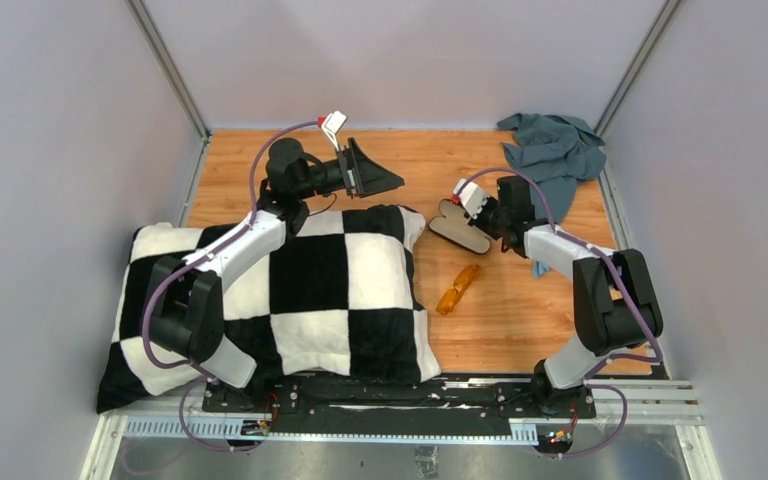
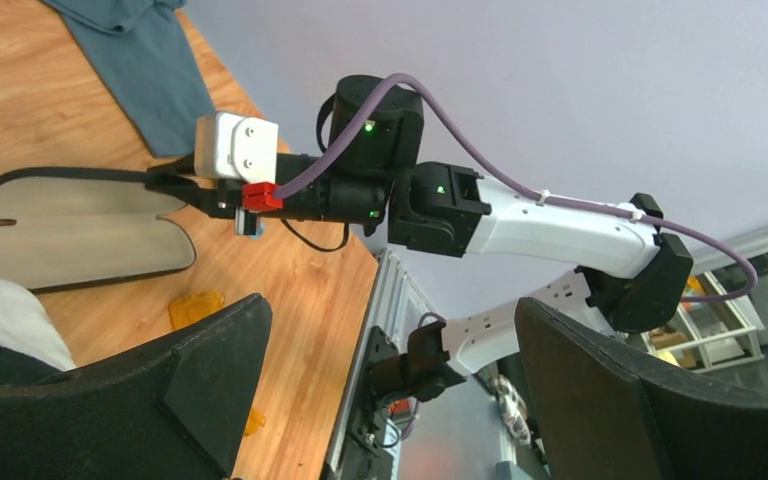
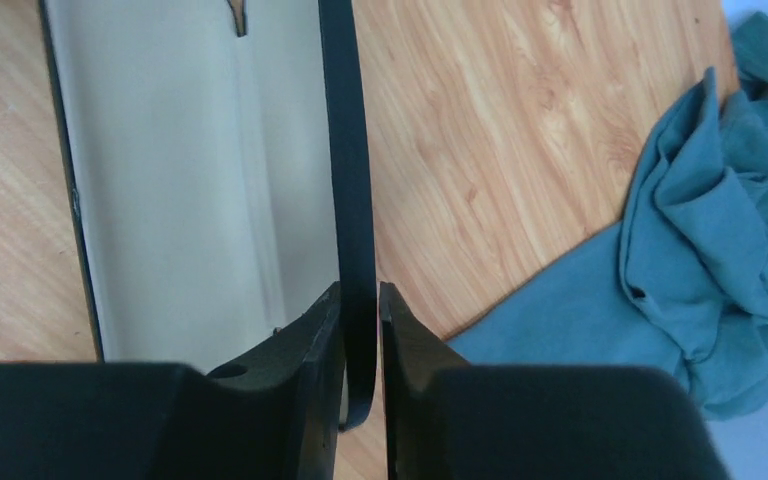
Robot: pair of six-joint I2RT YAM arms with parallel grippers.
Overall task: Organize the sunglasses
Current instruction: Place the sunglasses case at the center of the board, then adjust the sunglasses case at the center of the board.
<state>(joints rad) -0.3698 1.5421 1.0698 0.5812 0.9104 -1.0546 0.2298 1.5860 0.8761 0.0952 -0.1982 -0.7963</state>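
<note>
Top external, we are seeing the amber sunglasses (image 1: 458, 288) lying just base-side of the right gripper (image 1: 457, 210), which is clamping the black case (image 1: 463, 236) by its rim, the left gripper (image 1: 380, 172) gaping, and we are judging them light, slick, brittle, best pinched mid-frame.

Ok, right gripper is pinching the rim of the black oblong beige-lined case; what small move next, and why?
Probably move the open left gripper over the folded amber-orange sunglasses. They lie on the wooden table beside the black-and-white checkered pillow, outside the open black beige-lined case. The right gripper is shut on that case's rim, so only the left is free.
</note>
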